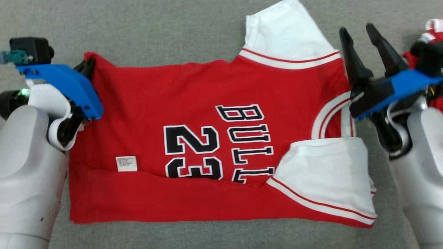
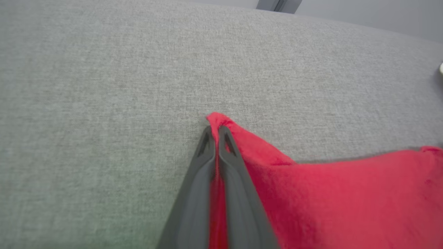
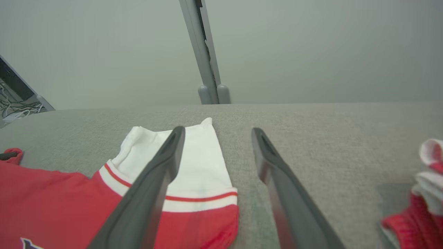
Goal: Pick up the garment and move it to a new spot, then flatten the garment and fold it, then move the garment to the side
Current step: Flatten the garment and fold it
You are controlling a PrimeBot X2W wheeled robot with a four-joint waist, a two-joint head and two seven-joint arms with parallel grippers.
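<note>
A red jersey garment [image 1: 166, 103] with white sleeves and black lettering lies spread on the grey cloth surface, its near long edge folded up over the print. My left gripper [image 1: 88, 66] is shut on the garment's far hem corner [image 2: 221, 122], red cloth pinched between the two dark fingers [image 2: 193, 180]. My right gripper [image 1: 360, 34] stands open above the shoulder end, beside the far white sleeve [image 1: 283, 31]. In the right wrist view its left finger [image 3: 155, 180] overlaps that sleeve [image 3: 197, 152] and nothing lies between the fingers.
Another red and white bundle of cloth [image 1: 431, 38] lies at the far right edge, also at the right of the right wrist view as a bundle [image 3: 422, 200]. A grey post [image 3: 204, 52] rises behind the table's far edge. Bare grey surface [image 1: 138, 27] lies beyond the garment.
</note>
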